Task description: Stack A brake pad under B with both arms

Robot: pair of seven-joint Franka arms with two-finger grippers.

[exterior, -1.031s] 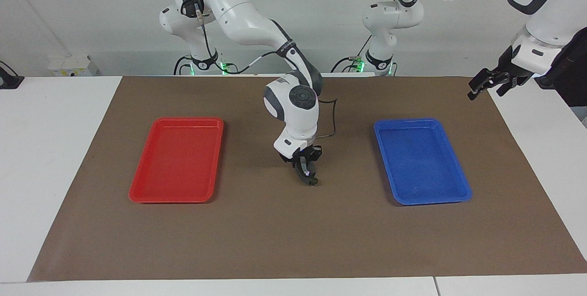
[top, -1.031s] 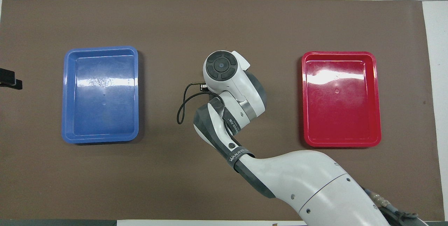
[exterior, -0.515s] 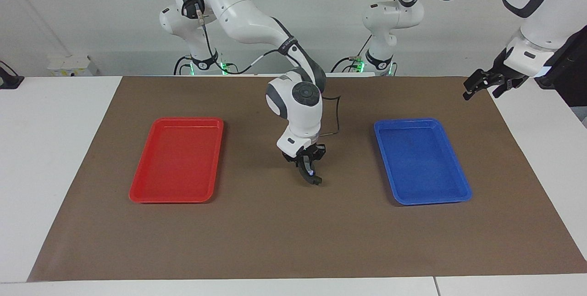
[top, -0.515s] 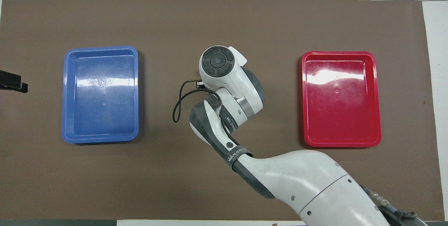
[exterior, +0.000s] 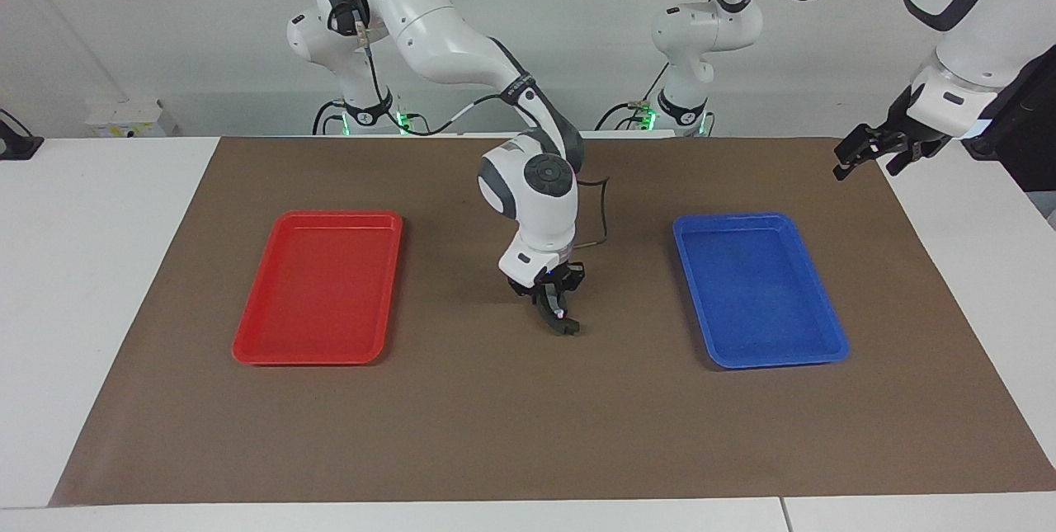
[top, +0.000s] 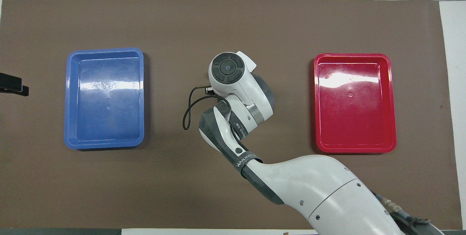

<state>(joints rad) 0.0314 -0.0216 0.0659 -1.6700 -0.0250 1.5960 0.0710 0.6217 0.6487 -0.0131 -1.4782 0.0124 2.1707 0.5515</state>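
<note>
The left gripper hangs over the mat's corner at the robots' edge, having drifted slightly toward the middle in the last second; this arm waits, and its opening cannot be told. Farther out, midway between the red tray and the blue tray, the right gripper is low over the brown mat; its wrist has turned a little while its tip has barely shifted. A dark curved piece is clamped at that tip; whether it is the small brake pad or the crescent shoe cannot be told. This looks like fine adjustment, not carrying.
</note>
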